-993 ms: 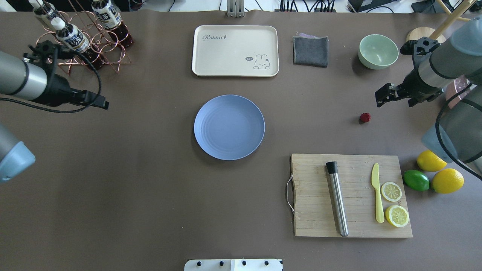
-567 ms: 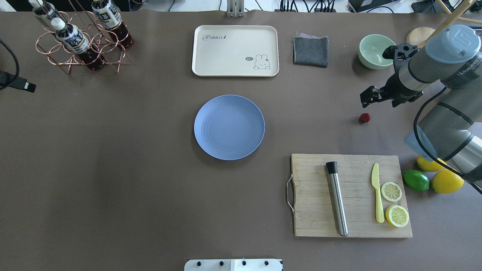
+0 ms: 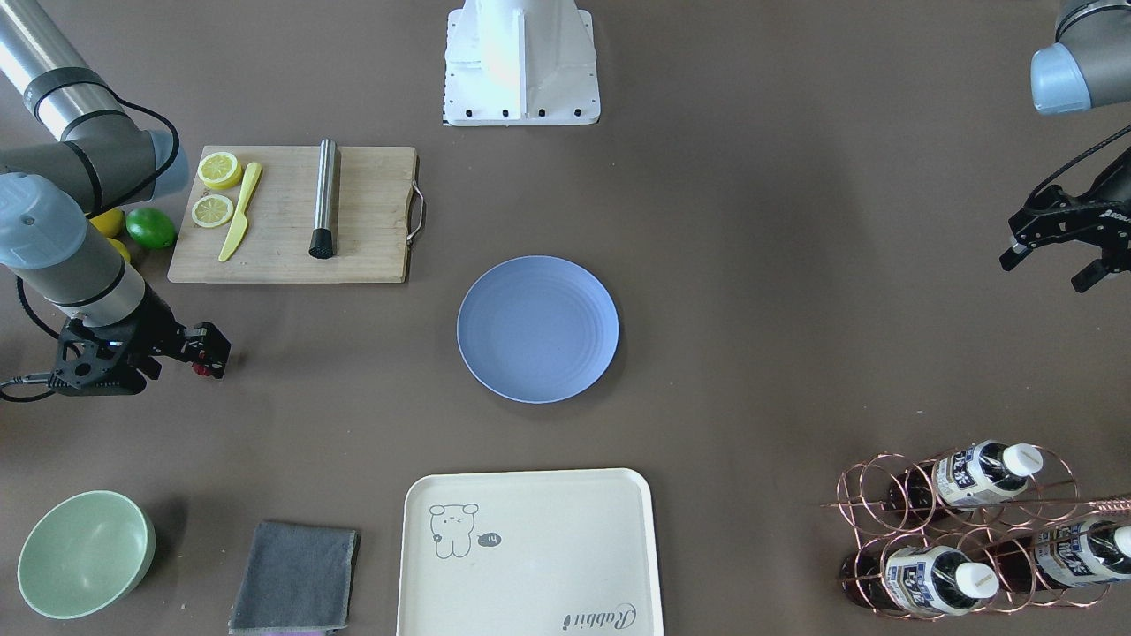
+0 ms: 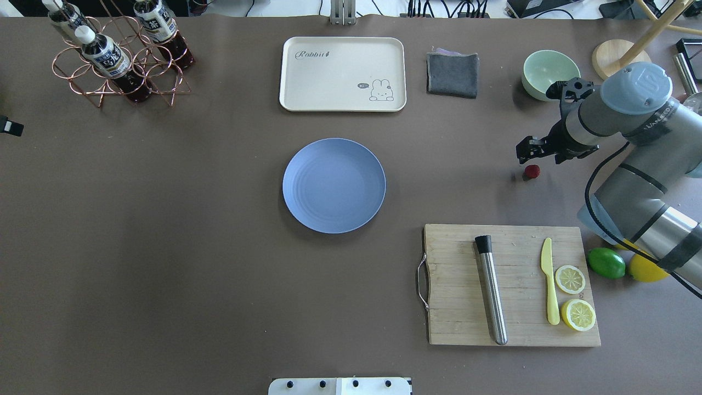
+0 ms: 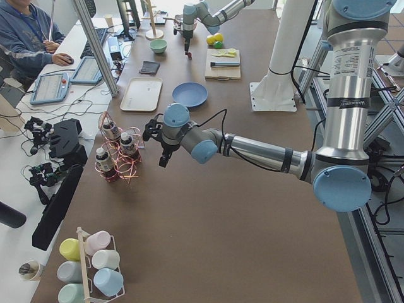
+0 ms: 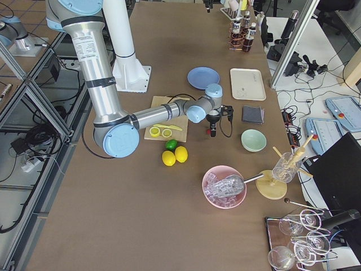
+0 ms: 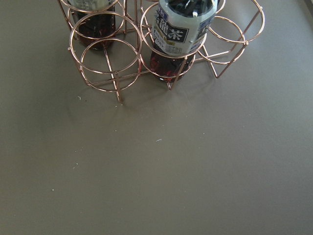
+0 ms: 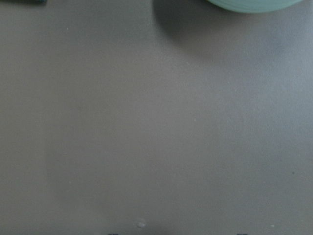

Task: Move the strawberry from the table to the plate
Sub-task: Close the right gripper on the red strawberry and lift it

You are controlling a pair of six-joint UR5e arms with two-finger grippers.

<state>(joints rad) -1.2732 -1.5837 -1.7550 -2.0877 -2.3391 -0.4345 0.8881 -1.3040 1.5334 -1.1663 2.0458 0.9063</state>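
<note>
The strawberry (image 4: 531, 171), a tiny dark-red berry, lies on the brown table (image 4: 164, 247) at the right. My right gripper (image 4: 526, 153) hangs open just over it and slightly beyond it, not touching; from the front the strawberry (image 3: 202, 370) peeks out under the right gripper (image 3: 210, 358). The right wrist view shows only bare table, a bowl rim and two fingertips set apart at its bottom edge. The blue-grey plate (image 4: 333, 185) sits empty mid-table. My left gripper (image 3: 1043, 272) is open and empty at the table's far left edge, near the bottle rack (image 3: 963, 530).
A wooden cutting board (image 4: 455, 285) with a metal rod, yellow knife and lemon slices lies near the strawberry. A lime (image 4: 606, 263) and lemons sit beside it. A green bowl (image 4: 550, 74), grey cloth (image 4: 452, 74) and cream tray (image 4: 343, 74) line the far side.
My right gripper has moved left and lowered toward the strawberry. The left arm has drawn back off the left edge of the overhead view.
</note>
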